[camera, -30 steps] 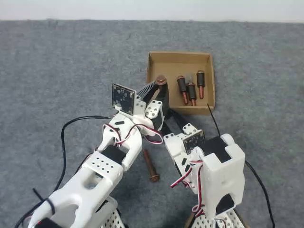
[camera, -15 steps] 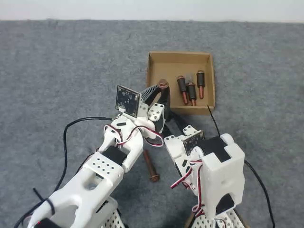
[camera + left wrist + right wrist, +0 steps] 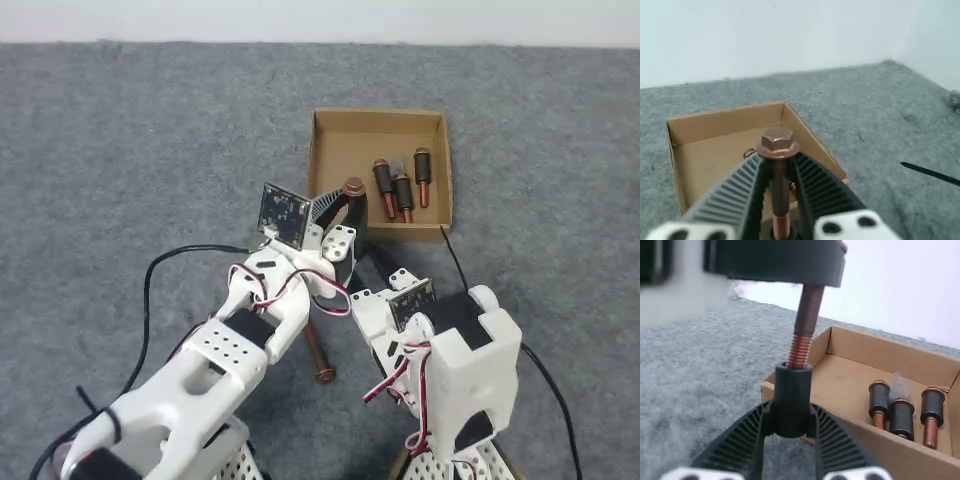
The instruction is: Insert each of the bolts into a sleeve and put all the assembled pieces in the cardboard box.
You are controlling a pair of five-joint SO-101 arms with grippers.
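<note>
My left gripper (image 3: 777, 170) is shut on a copper bolt (image 3: 777, 175), held upright by its shank with the hex head (image 3: 352, 187) on top. The bolt's threaded tip (image 3: 800, 351) enters the top of a black sleeve (image 3: 791, 400), which my right gripper (image 3: 790, 422) is shut on from below. Both meet just in front of the cardboard box (image 3: 324, 125). Three assembled pieces (image 3: 401, 186) lie in the box, also seen as the assembled pieces (image 3: 902, 412) in the right wrist view. Another loose bolt (image 3: 317, 352) lies on the carpet between the arms.
Grey carpet (image 3: 150, 150) covers the whole table. A black cable (image 3: 170, 262) trails left of the left arm, and a thin black wire (image 3: 451, 255) rises near the box's right front corner.
My left gripper has lowered the bolt a little and shifted it slightly rightward, its tip now entering the sleeve in my right gripper. The right arm shifted slightly.
</note>
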